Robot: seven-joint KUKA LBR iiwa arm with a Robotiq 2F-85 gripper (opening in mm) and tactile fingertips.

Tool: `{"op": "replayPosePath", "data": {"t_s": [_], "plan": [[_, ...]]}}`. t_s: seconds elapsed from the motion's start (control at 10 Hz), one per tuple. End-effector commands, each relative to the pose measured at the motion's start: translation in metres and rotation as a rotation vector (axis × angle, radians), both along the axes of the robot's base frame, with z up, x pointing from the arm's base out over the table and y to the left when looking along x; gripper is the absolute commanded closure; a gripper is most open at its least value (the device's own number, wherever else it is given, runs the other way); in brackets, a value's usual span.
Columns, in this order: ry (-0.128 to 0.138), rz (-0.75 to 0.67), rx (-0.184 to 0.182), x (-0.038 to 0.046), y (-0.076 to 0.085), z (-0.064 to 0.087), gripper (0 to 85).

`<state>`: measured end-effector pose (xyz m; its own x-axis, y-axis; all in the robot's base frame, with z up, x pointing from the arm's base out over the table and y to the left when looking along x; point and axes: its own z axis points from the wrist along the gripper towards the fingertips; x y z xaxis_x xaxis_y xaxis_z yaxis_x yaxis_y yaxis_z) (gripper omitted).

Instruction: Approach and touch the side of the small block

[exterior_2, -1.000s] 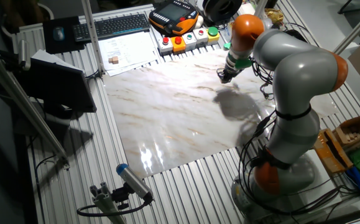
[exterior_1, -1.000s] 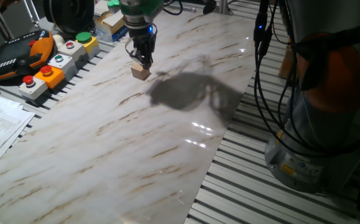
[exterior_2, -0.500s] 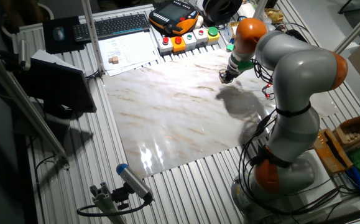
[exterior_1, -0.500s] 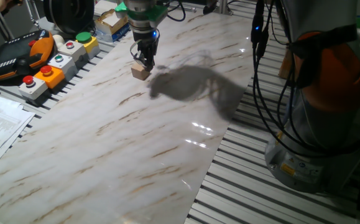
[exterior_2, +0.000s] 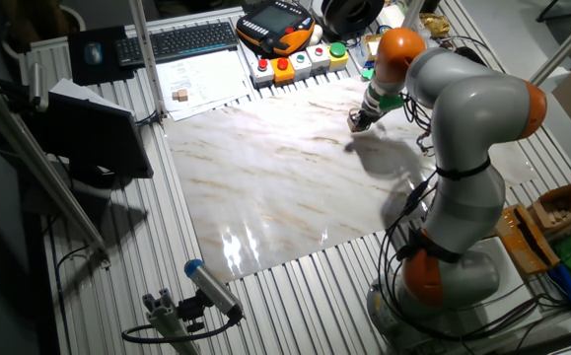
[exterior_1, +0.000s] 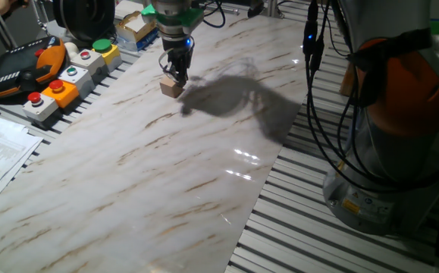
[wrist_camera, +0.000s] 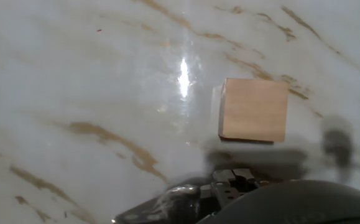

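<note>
While my tool (exterior_1: 176,73) hung low, its fingers' spacing unclear, the small light-tan wooden cube (exterior_1: 171,87) sat just beside it.
On the marble-patterned bench (exterior_1: 204,167), the cube lay nearer the camera in one fixed view; contact uncertain.

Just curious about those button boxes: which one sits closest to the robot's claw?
The green-button box, last in the row; the red-button box sits farthest from the gripper.

In the hand view the fingers (wrist_camera: 232,180) are a dark blur at the bottom edge; whether they touch the block (wrist_camera: 253,110) cannot be told.
</note>
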<state>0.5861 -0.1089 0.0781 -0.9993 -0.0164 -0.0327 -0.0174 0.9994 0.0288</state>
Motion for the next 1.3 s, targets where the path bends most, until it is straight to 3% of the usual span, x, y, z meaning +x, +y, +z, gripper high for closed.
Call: {"op": "replayPosePath", "data": {"t_s": [0.0,0.5,1.2], "plan": [[-0.002,0.002,0.001,0.0023,-0.001,-0.003,84.3],[-0.010,0.011,-0.004,0.0098,-0.006,-0.012,84.3],[-0.045,0.004,-0.022,0.0074,-0.011,-0.021,84.3]]}}
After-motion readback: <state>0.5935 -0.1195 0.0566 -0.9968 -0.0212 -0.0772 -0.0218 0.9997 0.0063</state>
